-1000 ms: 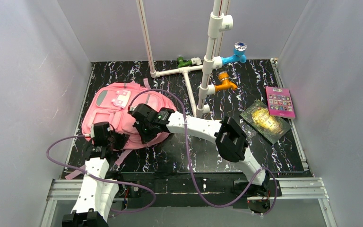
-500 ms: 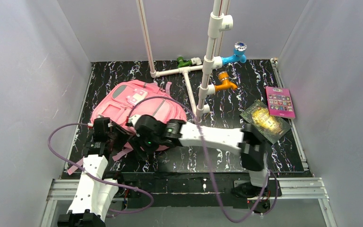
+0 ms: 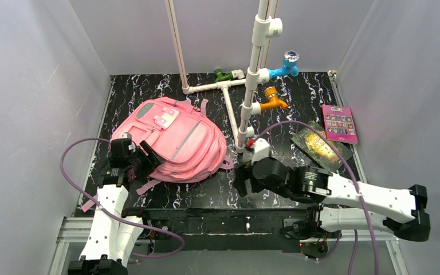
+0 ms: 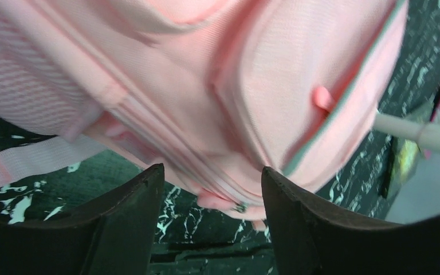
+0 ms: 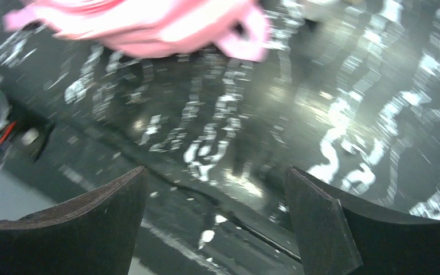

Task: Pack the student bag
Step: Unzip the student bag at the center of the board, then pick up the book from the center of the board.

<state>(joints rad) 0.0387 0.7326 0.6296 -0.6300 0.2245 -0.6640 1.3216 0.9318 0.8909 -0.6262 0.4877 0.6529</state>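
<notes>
So the student bag (image 3: 175, 140) lay flat on the table (image 3: 275, 114), left of centre in the top view; left pincer (image 4: 212, 175) gaped empty at its lower edge, right pincer (image 5: 216, 172) hung wide open, holding nothing, lower middle

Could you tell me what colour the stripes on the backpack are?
Grey stripes on the pink backpack; clearest in the top external view.

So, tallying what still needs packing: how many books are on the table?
2. A pink book by the table's right edge; a dark green-gold book just left of it. More may be hidden inside the bag.
</notes>
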